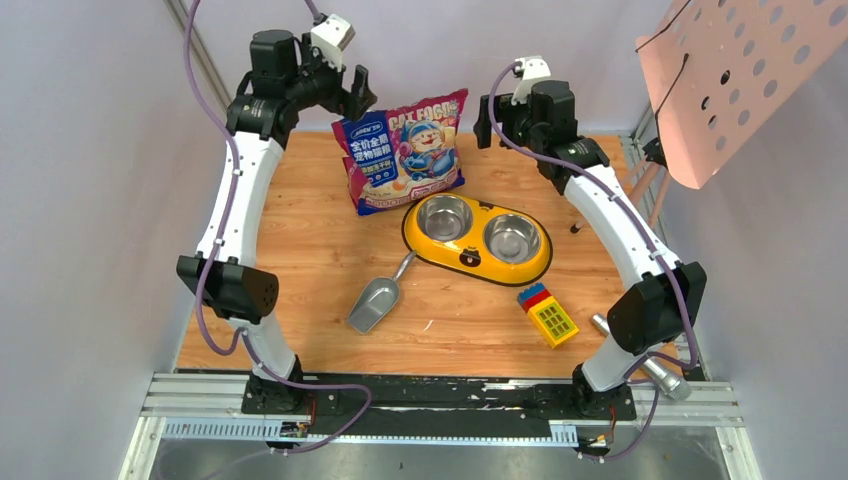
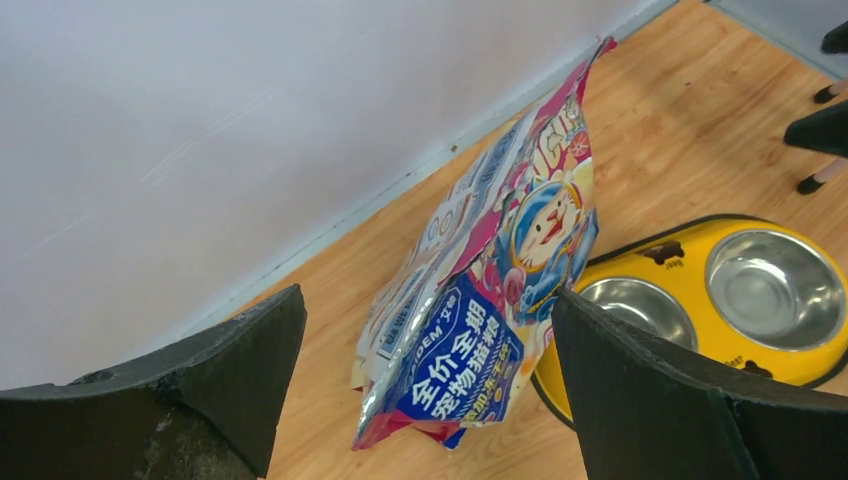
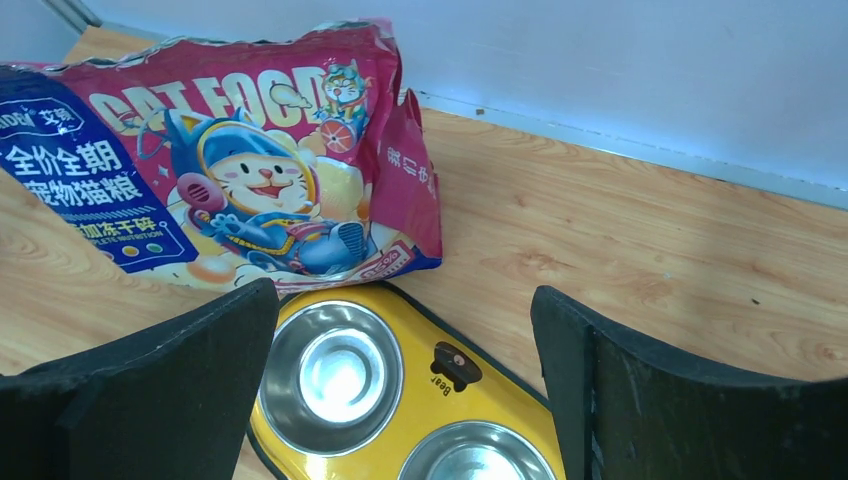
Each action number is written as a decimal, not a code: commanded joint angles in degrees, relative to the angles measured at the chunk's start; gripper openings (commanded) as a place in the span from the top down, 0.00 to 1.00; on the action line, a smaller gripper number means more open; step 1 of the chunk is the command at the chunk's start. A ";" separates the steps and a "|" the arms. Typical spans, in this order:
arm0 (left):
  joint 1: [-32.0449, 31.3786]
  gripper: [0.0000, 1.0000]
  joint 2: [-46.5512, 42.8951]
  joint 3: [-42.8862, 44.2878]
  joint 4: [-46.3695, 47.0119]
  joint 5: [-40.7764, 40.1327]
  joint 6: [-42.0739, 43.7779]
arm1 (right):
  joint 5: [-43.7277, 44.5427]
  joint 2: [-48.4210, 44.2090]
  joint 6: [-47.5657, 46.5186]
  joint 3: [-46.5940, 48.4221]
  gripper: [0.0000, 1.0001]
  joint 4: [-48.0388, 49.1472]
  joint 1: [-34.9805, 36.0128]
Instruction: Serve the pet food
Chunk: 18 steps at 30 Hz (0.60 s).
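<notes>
I drive a matched pair. The left arm [image 1: 232,190] and right arm [image 1: 612,210] each have smooth white link shells set between chunky black joint housings [image 1: 228,287]. A purple-grey cable [image 1: 186,50] loops along each arm, and a small white camera block [image 1: 331,36] caps each wrist. The left end effector [image 2: 425,310] and right end effector [image 3: 405,300] carry matte black wedge-shaped fingers [image 3: 170,380].

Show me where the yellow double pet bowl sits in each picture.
Overhead view: yellow bowl near the picture's middle.
Left wrist view: bowl at lower right.
Right wrist view: bowl at bottom centre.
Shared landmark: cat food bag, next to the bowl everywhere.
</notes>
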 commanded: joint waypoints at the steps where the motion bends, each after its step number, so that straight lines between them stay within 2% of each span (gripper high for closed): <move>1: -1.64 0.00 1.18 -0.88 3.11 -2.55 4.23 | 2.60 -2.23 -0.72 0.82 0.00 3.80 0.12; 6: -1.95 0.00 10.70 8.06 2.90 -2.58 0.56 | -16.48 -1.96 -11.44 2.31 0.00 -1.07 0.11; 10: -2.15 0.00 13.13 9.75 1.40 3.78 2.81 | -18.68 -4.51 -11.02 -0.10 0.00 -1.43 0.14; 13: -2.57 0.00 14.36 10.21 -2.25 3.57 6.99 | -18.40 -5.51 -10.95 -2.15 0.00 -1.36 0.15; 18: -2.83 0.02 15.16 8.58 -2.98 0.04 9.90 | -18.23 -5.59 -9.76 -3.12 0.01 -1.32 0.14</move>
